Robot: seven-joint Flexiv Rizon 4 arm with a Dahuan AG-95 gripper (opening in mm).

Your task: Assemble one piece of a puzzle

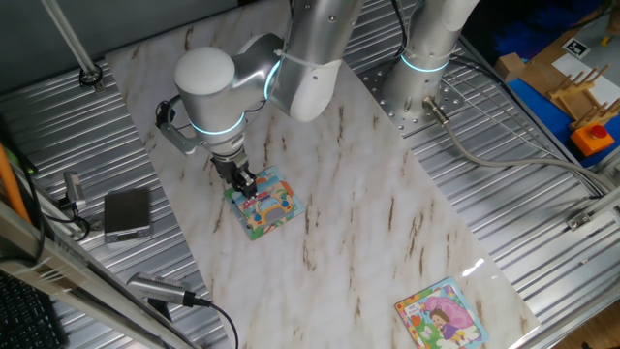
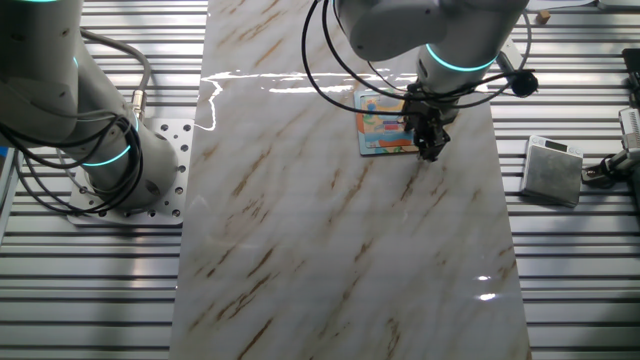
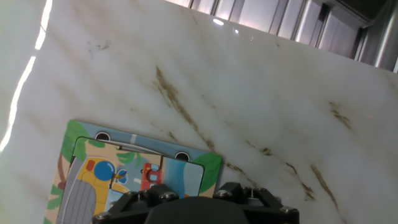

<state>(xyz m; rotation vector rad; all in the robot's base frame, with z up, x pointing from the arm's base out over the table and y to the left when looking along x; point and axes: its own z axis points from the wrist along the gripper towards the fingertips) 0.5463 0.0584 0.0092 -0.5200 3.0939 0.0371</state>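
the gripper [image 1: 246,183] sits low over the far-left edge of the puzzle [image 1: 270,208], which lies flat on the marble table [image 1: 387,213] — likely so the piece can be pressed straight down into its gap. the piece itself is hidden under the fingers, and i cannot tell whether they clench it or have let go.
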